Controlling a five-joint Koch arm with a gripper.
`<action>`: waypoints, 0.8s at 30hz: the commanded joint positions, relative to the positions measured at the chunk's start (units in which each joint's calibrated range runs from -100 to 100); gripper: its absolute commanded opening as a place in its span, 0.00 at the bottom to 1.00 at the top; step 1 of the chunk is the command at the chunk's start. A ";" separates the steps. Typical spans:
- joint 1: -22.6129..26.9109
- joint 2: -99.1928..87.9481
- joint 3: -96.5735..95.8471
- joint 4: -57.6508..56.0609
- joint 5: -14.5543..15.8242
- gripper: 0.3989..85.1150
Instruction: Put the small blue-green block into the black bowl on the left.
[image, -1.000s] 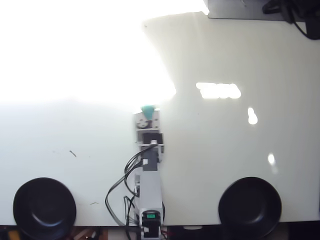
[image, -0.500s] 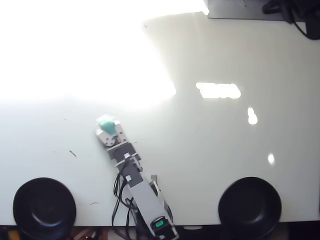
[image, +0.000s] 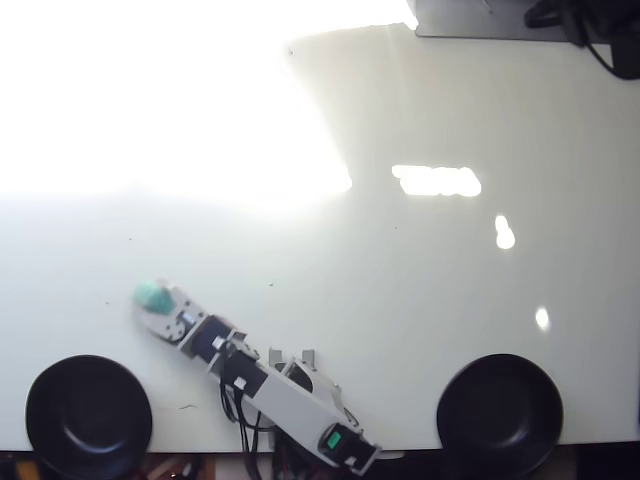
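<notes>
small blue-green block (image: 152, 294): teal, small, soft-edged, sits at the tip of the arm's jaws, up and right of the black bowl (image: 89, 416) in the overhead view, clear of its rim. Whether it touches the counter can't be told. black bowl: round, shallow, glossy, upright at the counter's lower left edge, nothing visible inside.

Counter (image: 450, 280) under me: smooth, glossy white, throwing hard glare and bright reflections. Both bowls glossy black, the black bowl (image: 88, 415) and its twin (image: 498, 412), with soft highlights inside. My arm (image: 270, 392): matt white and dark plastic-looking housings, black rubbery cables. The small blue-green block (image: 152, 294) at my fingers (image: 158, 312) looks matt teal.
</notes>
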 joint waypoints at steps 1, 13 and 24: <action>3.57 0.20 1.79 5.47 -0.05 0.04; 16.02 9.73 2.53 16.42 2.00 0.04; 20.17 18.52 9.00 23.31 3.17 0.04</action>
